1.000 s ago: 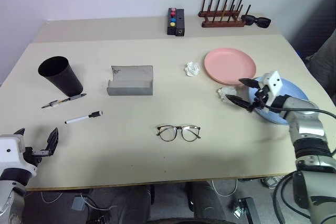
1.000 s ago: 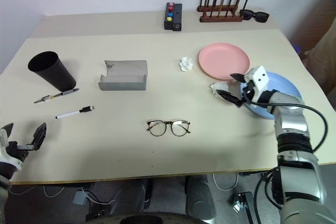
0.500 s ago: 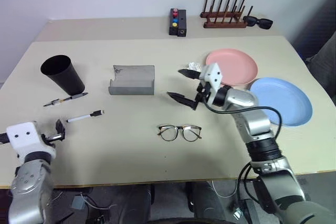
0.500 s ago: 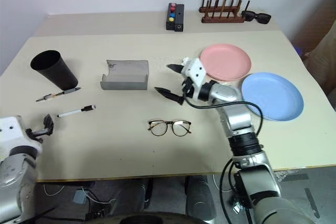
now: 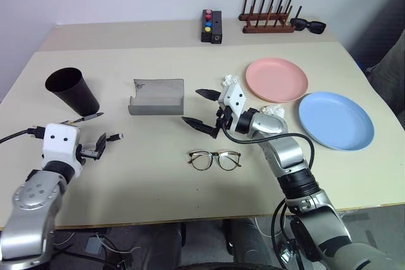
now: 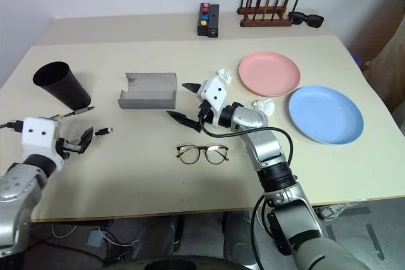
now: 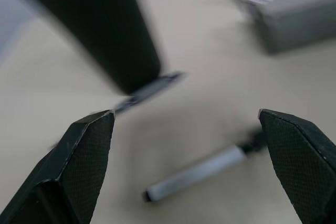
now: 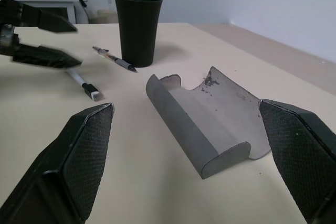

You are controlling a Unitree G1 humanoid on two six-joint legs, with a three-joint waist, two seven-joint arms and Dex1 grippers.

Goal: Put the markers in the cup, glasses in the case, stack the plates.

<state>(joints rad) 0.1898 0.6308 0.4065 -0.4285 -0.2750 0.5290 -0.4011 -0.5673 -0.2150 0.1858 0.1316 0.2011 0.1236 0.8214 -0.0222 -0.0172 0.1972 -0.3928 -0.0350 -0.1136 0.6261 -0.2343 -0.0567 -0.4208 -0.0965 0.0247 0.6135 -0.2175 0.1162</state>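
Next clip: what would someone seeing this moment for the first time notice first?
The right gripper, jaws wide open, hangs mid-table between the open grey felt glasses case and the thin wire-framed spectacles nearer the robot. On the robot's left, the open left gripper sits over the white-bodied marker, close to the tall black tapered cup. To the right, the salmon pink plate and light blue plate lie unstacked.
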